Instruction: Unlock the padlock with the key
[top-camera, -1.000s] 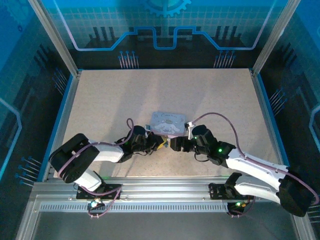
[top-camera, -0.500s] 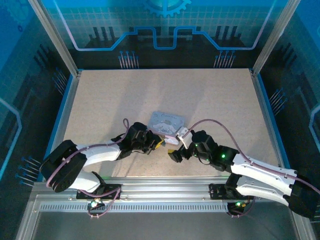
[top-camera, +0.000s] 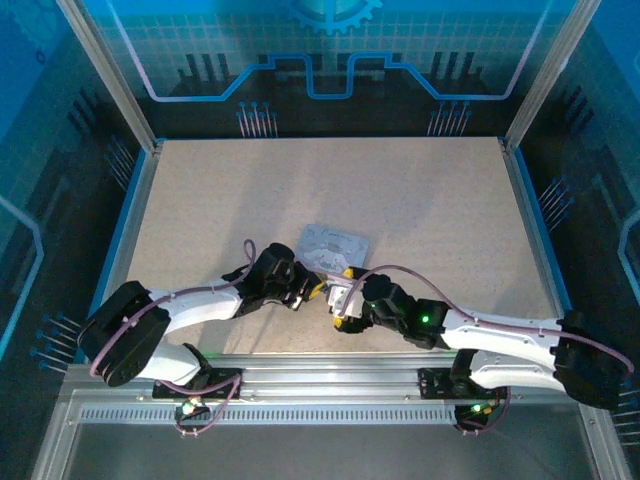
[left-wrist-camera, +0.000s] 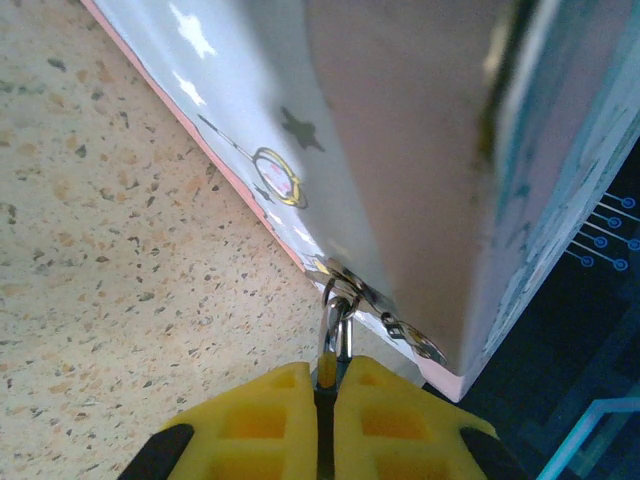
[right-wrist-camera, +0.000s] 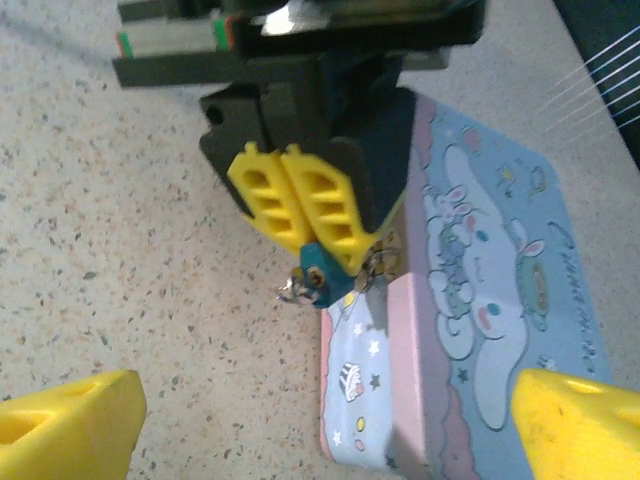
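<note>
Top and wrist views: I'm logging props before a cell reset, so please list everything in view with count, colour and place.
Rectangular cartoon-printed tin box: 1, lavender with a pink side, on the table near its middle.
Small blue-grey metal padlock: 1, at the tin's edge nearest the arms, pinched in the left tool.
Tiny silvery metal piece: 1, right beside the padlock; probably the key, too small to be sure.
Speckled tabletop: 1, beige, under everything.
Left tool: 1, yellow fingers, shut on the padlock.
Right tool: 1, yellow fingers, open, facing the padlock.
</note>
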